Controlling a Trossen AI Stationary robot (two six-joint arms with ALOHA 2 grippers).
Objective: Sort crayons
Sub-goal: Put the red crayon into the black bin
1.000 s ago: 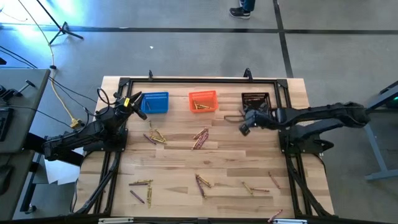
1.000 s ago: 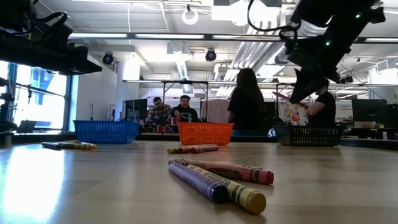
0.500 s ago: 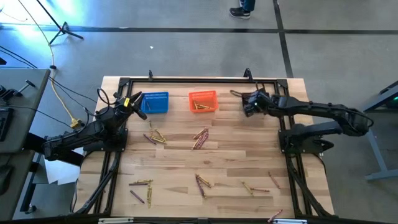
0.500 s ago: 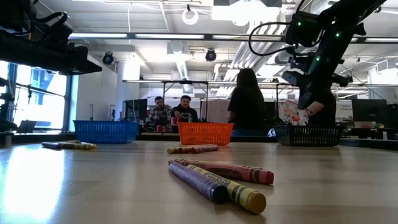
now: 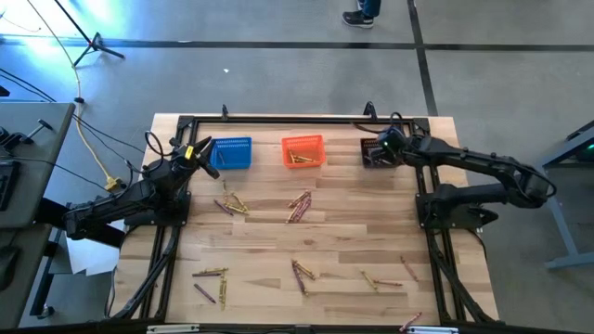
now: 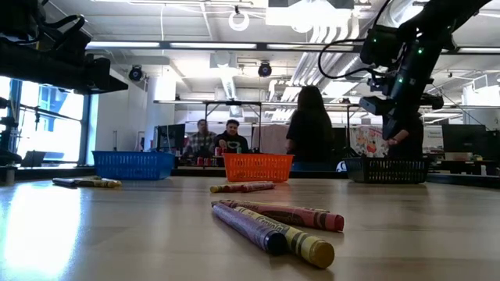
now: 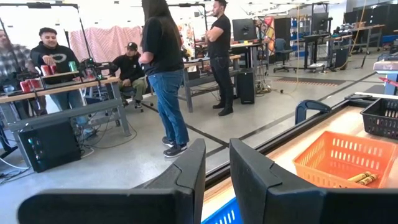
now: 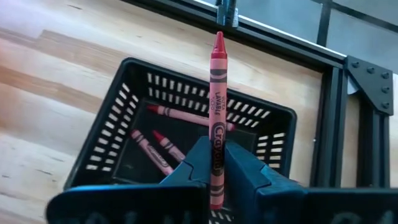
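Note:
My right gripper (image 8: 216,149) hangs over the black mesh basket (image 8: 121,84) at the table's far right (image 5: 381,151), shut on a red crayon (image 8: 217,81). Three reddish crayons (image 8: 186,116) lie on that basket's floor. Loose yellow, pink and purple crayons lie flat across the table (image 5: 299,206), (image 5: 302,272), (image 6: 273,226). My left gripper (image 7: 216,155) stays level beside the blue basket (image 5: 232,153) at the far left, open, with nothing between its fingers. My right gripper pinches the red crayon's lower half (image 8: 217,140) between its two fingers. The crayon lies along the fingers, its pointed tip (image 8: 218,38) sticking out well past them. The fingers slant downward over the black basket, and the crayon is lifted clear above it.
The orange basket (image 5: 303,151) with yellow crayons stands between the blue and black ones along the far edge. A black metal frame (image 5: 278,119) runs round the table's rim. People stand and sit at benches beyond the far edge (image 6: 308,129).
My right gripper has swung from just in front of the black basket toward the table's far edge, ending over the basket, and its wrist has rolled on the way. The red crayon has travelled with it, clear of the table.

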